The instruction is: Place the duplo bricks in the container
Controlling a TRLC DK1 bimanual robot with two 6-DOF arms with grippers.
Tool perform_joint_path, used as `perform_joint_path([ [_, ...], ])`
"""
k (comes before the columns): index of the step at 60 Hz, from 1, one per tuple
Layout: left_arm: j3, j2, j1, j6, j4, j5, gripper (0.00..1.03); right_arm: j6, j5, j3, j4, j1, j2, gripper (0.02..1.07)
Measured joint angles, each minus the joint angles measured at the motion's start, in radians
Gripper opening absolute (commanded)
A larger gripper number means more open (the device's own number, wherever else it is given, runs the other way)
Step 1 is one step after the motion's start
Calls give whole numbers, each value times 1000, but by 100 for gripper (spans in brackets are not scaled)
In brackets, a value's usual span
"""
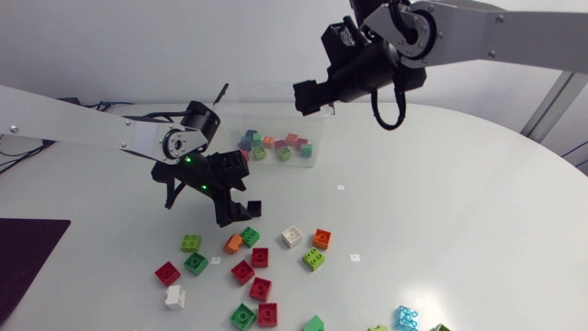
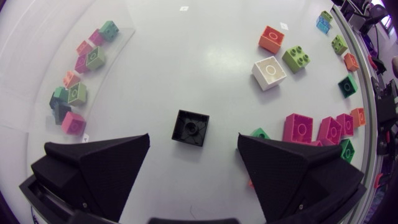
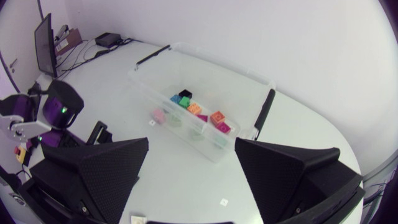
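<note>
A clear plastic container [image 1: 312,158] at the table's back holds several coloured bricks. My right gripper [image 1: 310,96] hangs above it, open and empty; in the right wrist view its gripper [image 3: 191,142] looks down on the container [image 3: 140,84] and its bricks. My left gripper [image 1: 237,211] is low over the table in front of the container. In the left wrist view this gripper [image 2: 193,144] is open, with a black brick [image 2: 191,127] on the table between its fingertips, untouched. Loose bricks lie nearby: white [image 2: 269,72], orange [image 2: 271,38], light green [image 2: 296,58], red [image 2: 301,129].
More loose bricks are scattered over the front of the table: red [image 1: 167,273], green [image 1: 196,263], white [image 1: 291,235], orange [image 1: 321,238], light blue [image 1: 406,317]. A dark mat [image 1: 23,257] lies at the front left edge.
</note>
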Motion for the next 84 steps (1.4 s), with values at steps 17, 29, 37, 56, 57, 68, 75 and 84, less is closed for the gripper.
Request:
perform_joint_path([
  [17,90,114,0,82,0,0,97,-22,-23,-334,79,2,-149,102],
  [29,108,133,-1,98,0,0,82,-71,-48,-472,83,22,-223,102],
  [37,116,144,-7,101,0,0,58,-132,-74,-545,83,28,-245,102],
  [56,132,161,-24,101,-63,4,11,-307,-112,-642,83,27,-242,102],
  [57,134,161,-24,101,-74,4,11,-316,-112,-642,83,27,-239,102],
  [68,146,158,-23,101,-140,8,11,-402,-112,-642,84,27,-180,102],
  [75,146,130,-22,101,-182,14,11,-450,-112,-642,84,27,-137,102],
  [84,158,42,-21,80,-200,24,11,-491,-112,-642,83,27,-78,102],
])
